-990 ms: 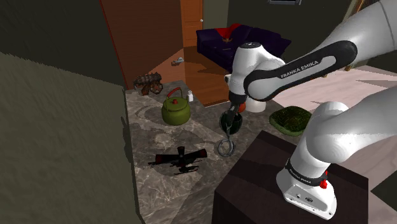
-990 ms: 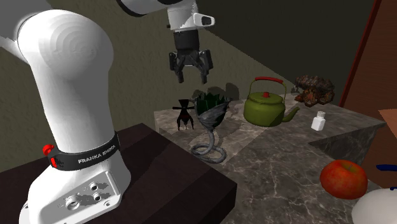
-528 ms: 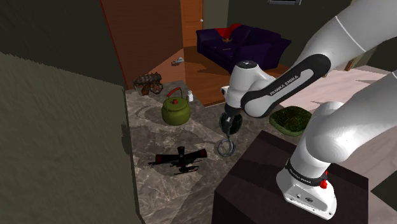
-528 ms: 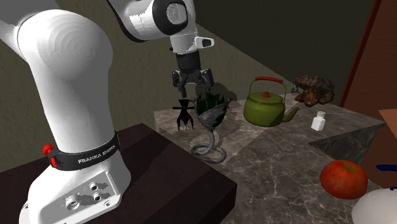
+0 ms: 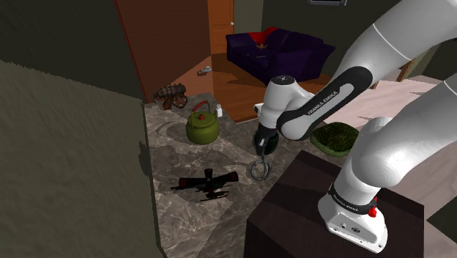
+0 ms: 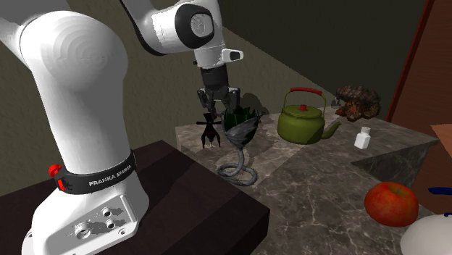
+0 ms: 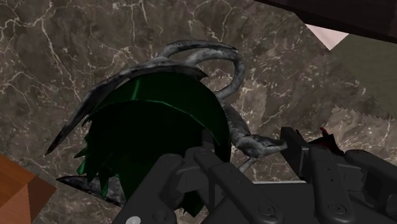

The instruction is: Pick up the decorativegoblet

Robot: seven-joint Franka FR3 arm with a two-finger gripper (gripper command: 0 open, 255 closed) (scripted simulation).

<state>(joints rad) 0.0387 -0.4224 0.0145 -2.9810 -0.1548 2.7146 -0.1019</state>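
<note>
The decorative goblet (image 6: 241, 129) stands upright on the marble counter (image 6: 319, 174). It has a dark green spiky cup (image 7: 153, 121) on a grey coiled stem and ring base (image 5: 259, 171). My black gripper (image 6: 219, 107) hangs straight down at the cup's rim, on the side toward the black figurine. It is open. In the wrist view one finger (image 7: 184, 178) lies over the cup's mouth and the other (image 7: 318, 162) outside it, so the gripper (image 7: 238, 145) straddles the rim wall. I cannot tell whether either finger touches the rim. In the shoulder view the gripper (image 5: 261, 142) covers part of the cup.
A green kettle (image 6: 303, 122) stands just beyond the goblet. A black figurine (image 5: 209, 182) lies on the counter nearby. A small white bottle (image 6: 363, 137), a brown lumpy ornament (image 6: 357, 101), a red apple (image 6: 391, 203) and a green dish (image 5: 333, 137) are around. The dark stand (image 5: 307, 212) borders the counter.
The gripper has come down from well above the goblet to the level of its rim, still open. The goblet has not moved.
</note>
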